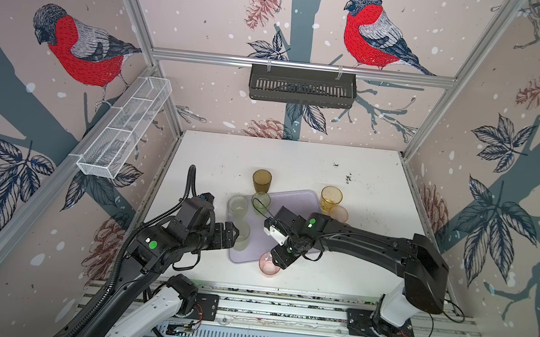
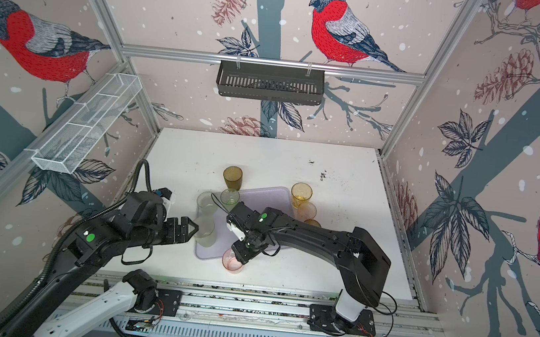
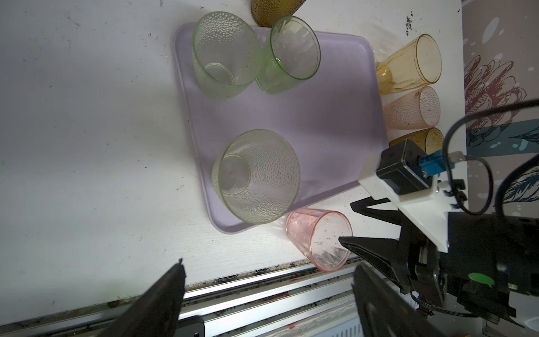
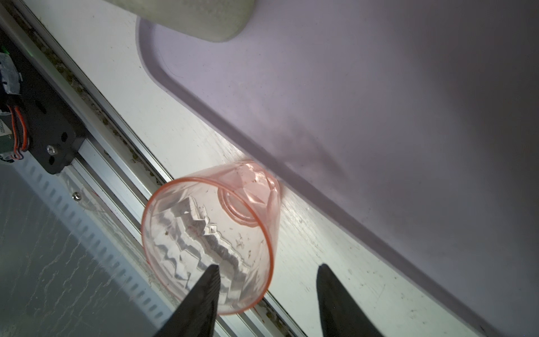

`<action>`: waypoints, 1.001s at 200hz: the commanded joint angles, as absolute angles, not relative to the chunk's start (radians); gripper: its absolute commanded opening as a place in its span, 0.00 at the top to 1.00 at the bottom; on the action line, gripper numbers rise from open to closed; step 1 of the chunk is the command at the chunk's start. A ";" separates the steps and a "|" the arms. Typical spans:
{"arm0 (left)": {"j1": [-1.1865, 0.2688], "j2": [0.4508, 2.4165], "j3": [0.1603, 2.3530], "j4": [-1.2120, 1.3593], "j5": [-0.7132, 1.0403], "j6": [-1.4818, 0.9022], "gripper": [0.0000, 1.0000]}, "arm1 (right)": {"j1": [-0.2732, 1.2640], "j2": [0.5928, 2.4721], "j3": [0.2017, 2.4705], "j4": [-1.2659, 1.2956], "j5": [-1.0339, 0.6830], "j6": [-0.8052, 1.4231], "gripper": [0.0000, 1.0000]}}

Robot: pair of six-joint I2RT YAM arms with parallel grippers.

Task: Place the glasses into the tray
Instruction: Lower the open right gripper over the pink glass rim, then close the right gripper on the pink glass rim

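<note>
1. Pink glass (image 4: pixel 210 233) stands on the table (image 4: pixel 180 125), just beside the tray (image 4: pixel 379 102), outside its near rim.
2. My right gripper (image 4: pixel 268 267) straddles its wall: one finger inside, one outside, jaws apart, not pinching. Step in hand: the grasp.
3. Next, I judge: pinch, lift over the rim, set down on bare tray.
4. Left gripper (image 3: pixel 268 265) gapes wide and empty, near the green glasses (image 3: pixel 258 175) on the tray.
5. Farther out, amber glass (image 1: pixel 331 197) and brown glass (image 1: pixel 262 179) wait off the tray.
</note>
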State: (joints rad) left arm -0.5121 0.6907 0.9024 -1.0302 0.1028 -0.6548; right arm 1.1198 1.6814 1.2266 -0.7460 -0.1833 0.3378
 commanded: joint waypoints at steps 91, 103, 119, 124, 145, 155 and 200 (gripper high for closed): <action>-0.512 0.677 0.904 -1.045 0.101 -0.669 0.10 | 1.142 1.712 1.259 -0.746 -0.132 0.337 0.62; -0.512 0.674 0.903 -1.044 0.103 -0.670 0.10 | 1.145 1.716 1.261 -0.748 -0.128 0.337 0.63; -0.513 0.672 0.903 -1.045 0.103 -0.673 0.10 | 1.148 1.715 1.263 -0.747 -0.126 0.338 0.66; -0.512 0.672 0.903 -1.046 0.103 -0.672 0.10 | 1.148 1.715 1.261 -0.747 -0.124 0.338 0.67; -0.512 0.667 0.905 -1.052 0.103 -0.675 0.10 | 1.150 1.718 1.265 -0.750 -0.118 0.339 0.70; -0.512 0.663 0.905 -1.054 0.101 -0.674 0.10 | 1.152 1.720 1.266 -0.749 -0.115 0.337 0.71; -0.513 0.655 0.905 -1.061 0.102 -0.681 0.10 | 1.159 1.728 1.269 -0.749 -0.111 0.338 0.75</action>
